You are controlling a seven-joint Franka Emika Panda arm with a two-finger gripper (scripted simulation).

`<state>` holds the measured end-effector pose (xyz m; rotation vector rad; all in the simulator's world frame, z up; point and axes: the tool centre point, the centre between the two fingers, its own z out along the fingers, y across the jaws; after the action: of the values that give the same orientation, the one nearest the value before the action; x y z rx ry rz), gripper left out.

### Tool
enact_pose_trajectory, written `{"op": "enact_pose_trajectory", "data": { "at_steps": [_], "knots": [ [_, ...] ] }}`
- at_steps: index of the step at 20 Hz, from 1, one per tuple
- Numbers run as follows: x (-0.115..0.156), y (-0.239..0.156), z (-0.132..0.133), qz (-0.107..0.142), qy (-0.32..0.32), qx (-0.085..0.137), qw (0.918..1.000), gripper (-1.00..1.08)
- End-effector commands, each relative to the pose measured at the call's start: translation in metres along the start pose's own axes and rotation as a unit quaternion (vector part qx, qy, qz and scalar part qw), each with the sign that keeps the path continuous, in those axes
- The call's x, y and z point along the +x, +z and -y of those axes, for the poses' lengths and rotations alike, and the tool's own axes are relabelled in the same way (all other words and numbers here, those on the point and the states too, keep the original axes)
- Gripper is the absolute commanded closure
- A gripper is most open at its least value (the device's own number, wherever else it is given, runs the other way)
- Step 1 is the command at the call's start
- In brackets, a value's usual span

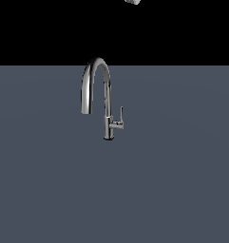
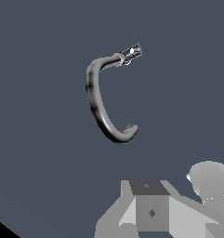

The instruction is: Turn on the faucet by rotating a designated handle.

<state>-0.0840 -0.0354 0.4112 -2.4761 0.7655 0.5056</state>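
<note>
Faucet (image 1: pixel 102 97) of shiny chrome stands upright on a plain grey-blue worktop (image 1: pixel 182 190), toward the far edge and about midway between the side edges as my exterior view shows it. Its high arched spout curves over toward the exterior view's left. The handle (image 1: pixel 120 115), a thin lever on a short stub, sticks out from the stem on the exterior view's right and points upward.

My end effector (image 1: pixel 132 2) is only a pale sliver at the very top of the exterior view, well above the faucet and touching nothing. Whether its fingers are apart or together I cannot tell.

From the wrist view I look down on the arch, with the handle (image 2: pixel 131 53) beyond it.

I judge this to be the approach step, with nothing turned yet. Next I would need to descend beside the stem and line up against the lever to push it round.
</note>
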Motion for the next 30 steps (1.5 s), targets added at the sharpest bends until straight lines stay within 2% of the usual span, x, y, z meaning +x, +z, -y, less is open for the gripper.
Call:
{"op": "enact_pose_trajectory", "data": {
  "at_steps": [1,5,9,13,16,20,23,30],
  "knots": [
    [0.018,0.006,0.001,0.020,0.024,0.024,0.9992,1.08],
    [0.046,0.016,0.002,0.053,0.063,0.062,0.9947,1.08],
    [0.075,0.029,0.001,0.087,0.103,0.101,0.9857,1.08],
    [0.104,0.045,-0.001,0.122,0.144,0.141,0.9718,1.08],
    [0.124,0.058,-0.003,0.148,0.174,0.171,0.9583,1.08],
    [0.150,0.078,-0.006,0.183,0.215,0.211,0.9358,1.08],
    [0.168,0.095,-0.009,0.209,0.245,0.241,0.9157,1.08],
    [0.207,0.138,-0.015,0.267,0.312,0.307,0.8588,1.08]
  ]
}}
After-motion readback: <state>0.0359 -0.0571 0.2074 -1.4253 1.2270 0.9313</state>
